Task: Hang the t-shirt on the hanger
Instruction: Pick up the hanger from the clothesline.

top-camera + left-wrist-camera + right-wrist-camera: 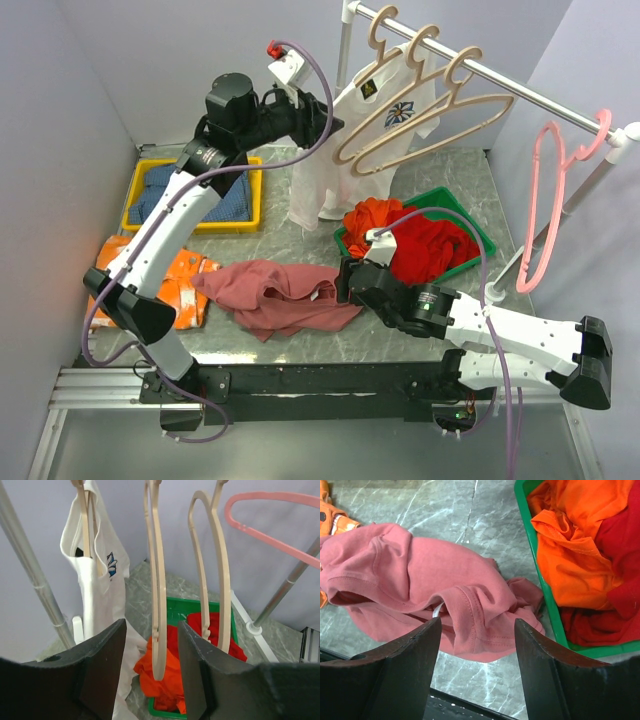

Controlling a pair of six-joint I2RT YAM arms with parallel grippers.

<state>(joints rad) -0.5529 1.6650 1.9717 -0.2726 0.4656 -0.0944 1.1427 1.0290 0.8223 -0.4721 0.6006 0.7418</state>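
at the rail (500,82), left pincer (151,630) straddles hanger (159,672), right pincer (477,625) overhangs t-shirt (420,575) by bin (542,580), both spread empty.

The t-shirt (278,295) lies crumpled on the bench (450,165) near its front edge. A vest (188,283) lies just to its left, a tray (133,200) of folded clothes sits to its left rear, and a bin (440,196) heaped with garments stands just to its right. Behind the t-shirt and above the bench, a rail (520,92) carries a hung shirt (375,110), then the hanger (159,580), another wooden hanger (220,580), and a plastic hanger (280,496) farthest right.
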